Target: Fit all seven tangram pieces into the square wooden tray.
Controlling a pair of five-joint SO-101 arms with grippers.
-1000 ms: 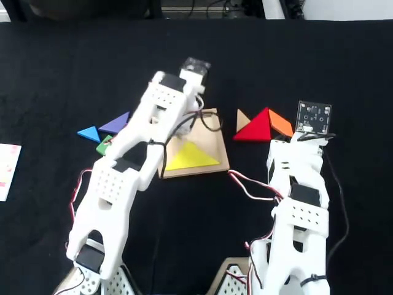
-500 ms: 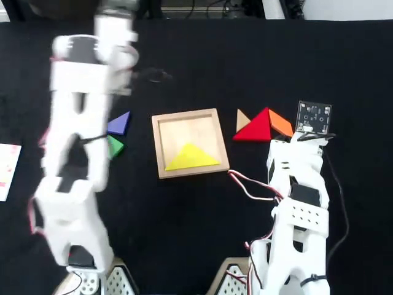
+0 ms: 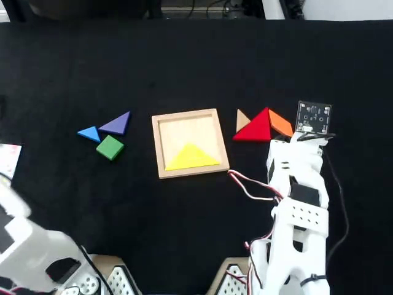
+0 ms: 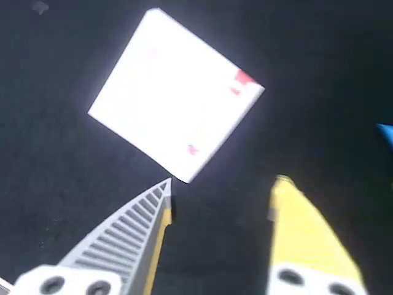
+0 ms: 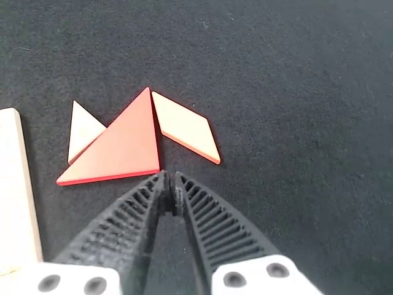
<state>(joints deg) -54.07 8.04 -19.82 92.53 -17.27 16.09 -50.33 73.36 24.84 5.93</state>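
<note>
Wooden tray [image 3: 184, 115] with yellow triangle [image 3: 191, 158] inside. Left gripper [image 4: 225, 181] jaws apart by white card [image 4: 175, 92]. Right gripper [image 5: 170, 179] jaws together, empty.

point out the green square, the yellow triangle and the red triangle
green square [image 3: 110, 147]: high view, middle of its top face
yellow triangle [image 3: 192, 158]: high view, centre of its face
red triangle [image 5: 121, 147]: right wrist view, centre of its face

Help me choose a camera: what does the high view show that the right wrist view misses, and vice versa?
High view: the yellow triangle inside the square wooden tray, plus the blue triangle, purple triangle and green square to its left. Right wrist view: the right hand, shut. Both: the red triangle, orange parallelogram, pale wooden triangle and a tray edge.
</note>
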